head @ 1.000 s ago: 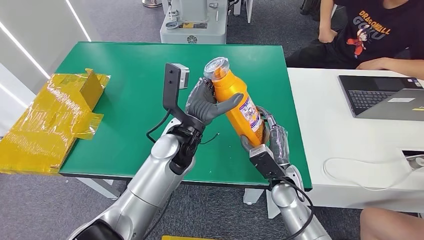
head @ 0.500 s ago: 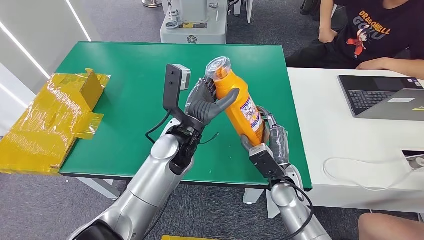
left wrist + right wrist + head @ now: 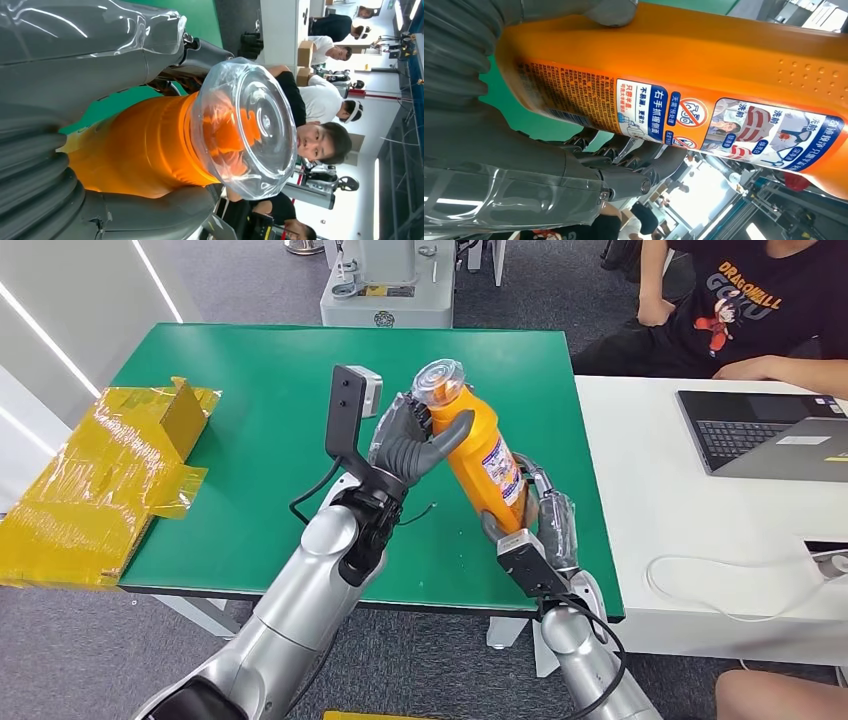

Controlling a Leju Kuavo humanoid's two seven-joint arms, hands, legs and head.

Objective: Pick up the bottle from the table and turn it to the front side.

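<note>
An orange bottle (image 3: pixel 480 455) with a clear cap (image 3: pixel 440 381) hangs tilted above the green table (image 3: pixel 250 420), cap toward the far side and leaning left. My left hand (image 3: pixel 410 445) grips its shoulder just below the cap, with the thumb across the near face. My right hand (image 3: pixel 540 520) holds the bottle's base from below. In the left wrist view the cap (image 3: pixel 245 125) and orange neck (image 3: pixel 140 145) sit between my thumb and fingers. The right wrist view shows the printed label (image 3: pixel 734 120) on the bottle (image 3: pixel 674 55), with my fingers (image 3: pixel 639 170) curled under it.
A flattened yellow box (image 3: pixel 100 480) overhangs the table's left edge. On the white desk (image 3: pixel 660 500) at the right are a laptop (image 3: pixel 770 435) and a white cable (image 3: pixel 720 590). A person (image 3: pixel 760 310) sits behind it. A grey machine base (image 3: pixel 385 290) stands beyond the table.
My left thumb has closed further up across the bottle's shoulder, and the bottle has shifted slightly. My right hand has stayed at the base.
</note>
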